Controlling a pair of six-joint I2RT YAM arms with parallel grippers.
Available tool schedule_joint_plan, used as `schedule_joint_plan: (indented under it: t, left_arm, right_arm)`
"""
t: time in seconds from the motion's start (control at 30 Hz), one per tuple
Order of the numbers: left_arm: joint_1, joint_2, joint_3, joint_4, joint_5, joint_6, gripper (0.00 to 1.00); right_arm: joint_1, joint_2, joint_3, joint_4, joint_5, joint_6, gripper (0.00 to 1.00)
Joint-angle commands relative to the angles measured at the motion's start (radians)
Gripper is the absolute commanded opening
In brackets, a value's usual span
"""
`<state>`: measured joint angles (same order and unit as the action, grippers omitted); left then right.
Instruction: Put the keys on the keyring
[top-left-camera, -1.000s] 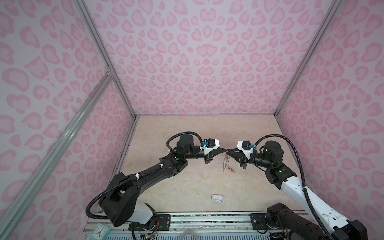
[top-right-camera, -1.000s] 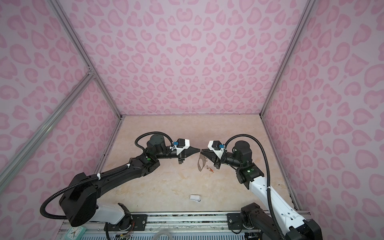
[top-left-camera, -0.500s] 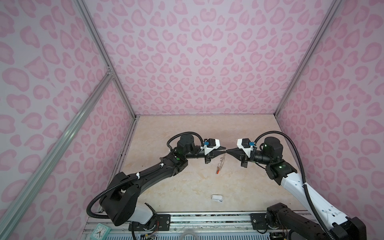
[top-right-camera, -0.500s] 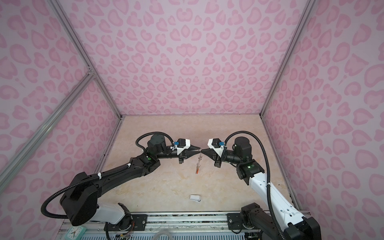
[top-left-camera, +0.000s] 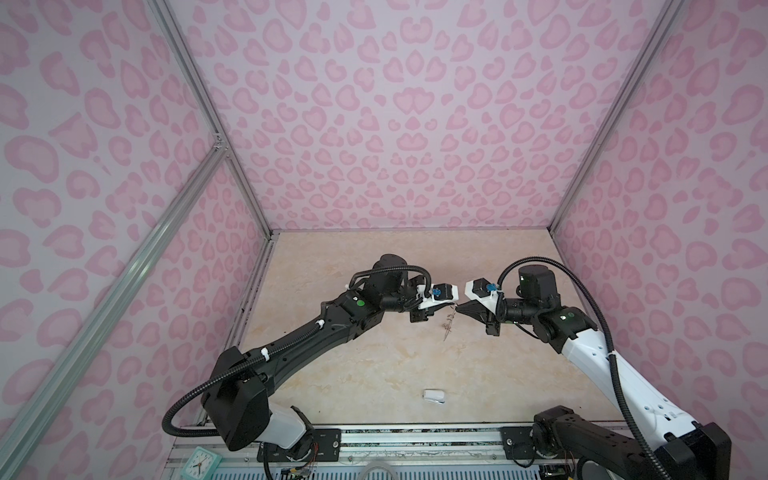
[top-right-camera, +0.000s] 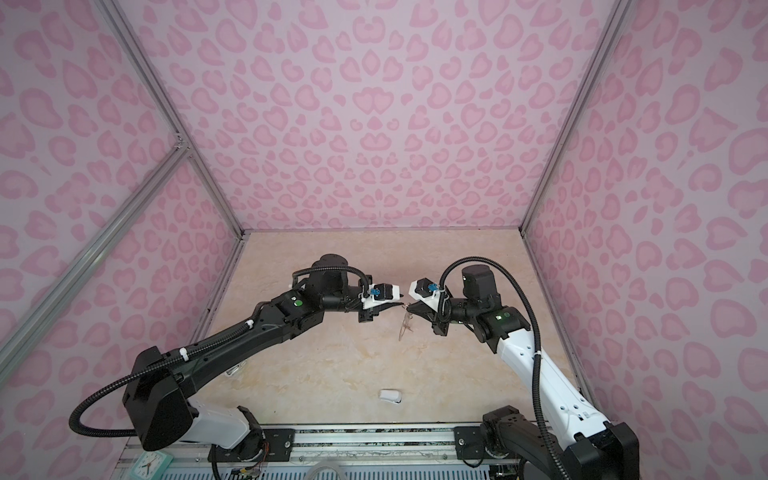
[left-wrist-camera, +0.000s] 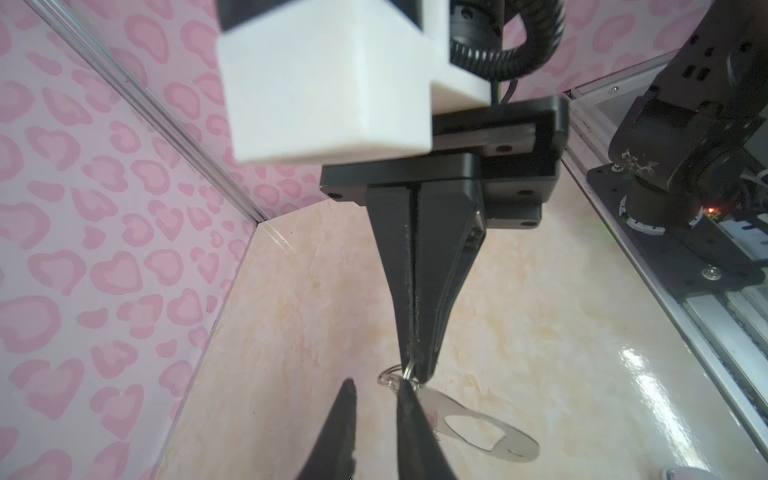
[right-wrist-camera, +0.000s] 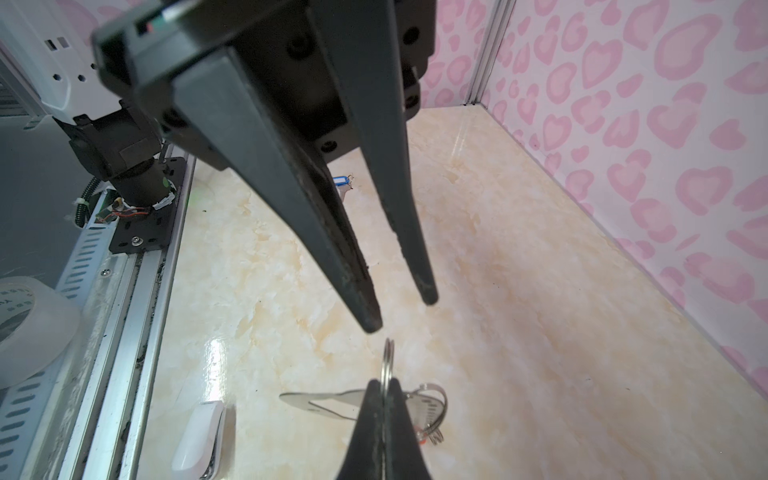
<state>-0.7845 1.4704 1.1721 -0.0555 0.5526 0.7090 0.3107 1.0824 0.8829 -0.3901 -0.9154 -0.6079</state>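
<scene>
The keyring (top-left-camera: 448, 326) hangs in the air at mid-table, a flat grey plate (left-wrist-camera: 478, 428) with an oval cut-out. My right gripper (right-wrist-camera: 386, 384) is shut on one of its wire rings (right-wrist-camera: 388, 357). A silver key (right-wrist-camera: 424, 409) with a bit of orange-red tag (right-wrist-camera: 420, 441) hangs from the rings beside the plate. My left gripper (left-wrist-camera: 377, 384) faces the right one tip to tip. It stands open with nothing between its fingers, and one fingertip (left-wrist-camera: 405, 384) is against the ring cluster. The blue-tagged key (right-wrist-camera: 340, 180) lies on the floor behind the left fingers.
A small white rounded object (top-left-camera: 434, 396) lies on the marble floor near the front rail. A tape roll (right-wrist-camera: 25, 316) sits past the rail. A clock (top-left-camera: 202, 461) stands at the front left. Pink patterned walls enclose three sides.
My left gripper has opened and let go of the keyring. The plate, seen broadside a second ago, now hangs edge-on from my right gripper alone.
</scene>
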Motion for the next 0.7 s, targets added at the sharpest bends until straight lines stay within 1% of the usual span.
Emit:
schedule_joint_plan:
  t: [0.0, 0.3, 0.37, 0.5, 0.57, 0.67]
  left_arm:
    - [-0.011, 0.017, 0.029, -0.099, -0.032, 0.072, 0.21]
    - [-0.046, 0.053, 0.068, -0.132, -0.054, 0.102, 0.20]
    - [-0.050, 0.062, 0.079, -0.143, -0.055, 0.108, 0.17]
    - [-0.053, 0.071, 0.087, -0.145, -0.049, 0.106, 0.04]
    - [-0.055, 0.073, 0.087, -0.136, -0.048, 0.088, 0.03]
    - [-0.040, 0.075, 0.074, -0.089, -0.020, 0.011, 0.03]
  right_arm:
    - [-0.001, 0.002, 0.005, -0.020, 0.002, -0.018, 0.00]
    - [0.003, 0.001, 0.004, -0.035, -0.008, -0.033, 0.00]
    - [0.005, 0.001, 0.004, -0.038, -0.007, -0.037, 0.00]
    - [0.005, 0.002, 0.002, -0.045, 0.000, -0.051, 0.00]
    - [0.005, 0.001, -0.001, -0.042, 0.023, -0.058, 0.00]
    - [0.004, -0.026, -0.025, -0.005, 0.087, -0.053, 0.16]
